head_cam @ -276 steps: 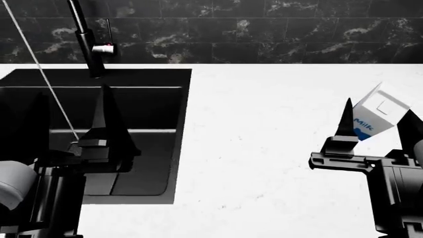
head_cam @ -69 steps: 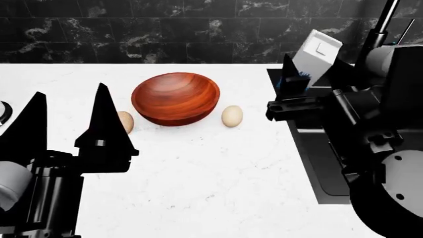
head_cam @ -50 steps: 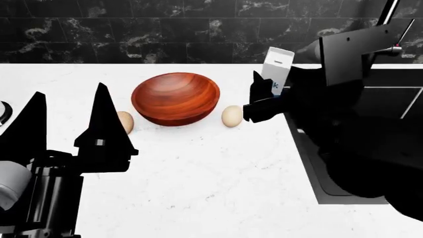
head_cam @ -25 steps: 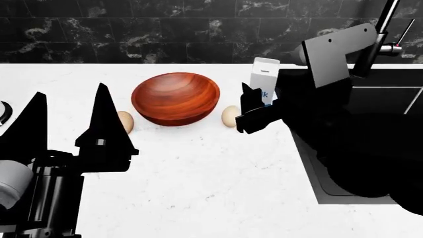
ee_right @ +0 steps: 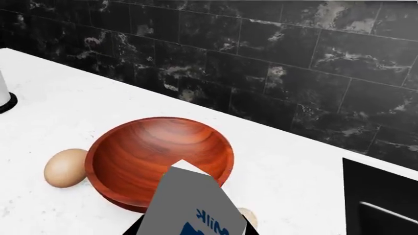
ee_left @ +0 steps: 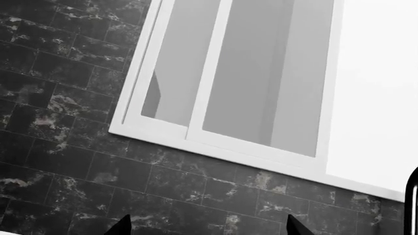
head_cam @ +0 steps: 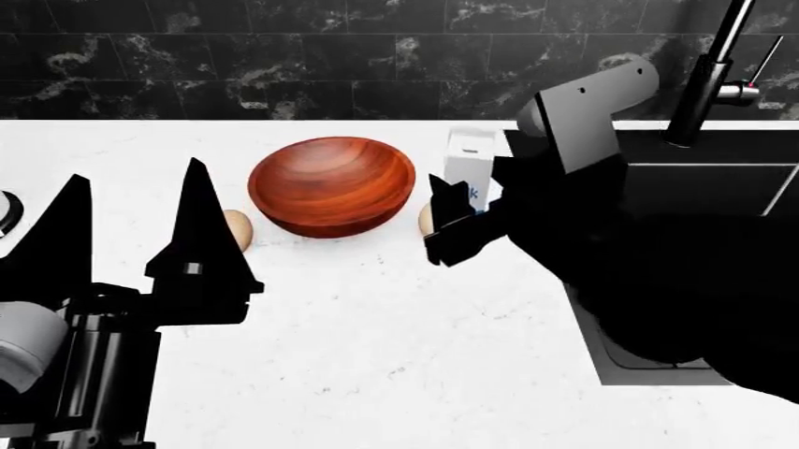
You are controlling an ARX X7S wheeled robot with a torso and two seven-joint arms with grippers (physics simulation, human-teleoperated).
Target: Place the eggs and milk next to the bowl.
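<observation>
The reddish-brown wooden bowl [head_cam: 331, 185] [ee_right: 160, 154] sits on the white counter [head_cam: 374, 355]. One tan egg [head_cam: 239, 230] [ee_right: 65, 167] lies at its left side, partly behind a left finger. The other egg [head_cam: 426, 217] [ee_right: 247, 216] lies at its right, mostly hidden by the right gripper and carton. My right gripper [head_cam: 465, 204] is shut on the milk [head_cam: 471, 166] [ee_right: 196, 205], a white carton held about upright just right of the bowl, over that egg. My left gripper [head_cam: 138, 173] [ee_left: 207, 227] stands open and empty nearer the front, left of the bowl.
A dark sink [head_cam: 718, 173] [ee_right: 382, 196] with a tall faucet [head_cam: 709, 70] lies at the right, largely covered by my right arm. A black tiled wall [head_cam: 312, 56] runs behind the counter. A round white object [ee_right: 3, 93] stands at the far left.
My right gripper has carried the milk left and down from over the sink's edge to just beside the bowl, now covering most of the right egg. The left arm has not moved.
</observation>
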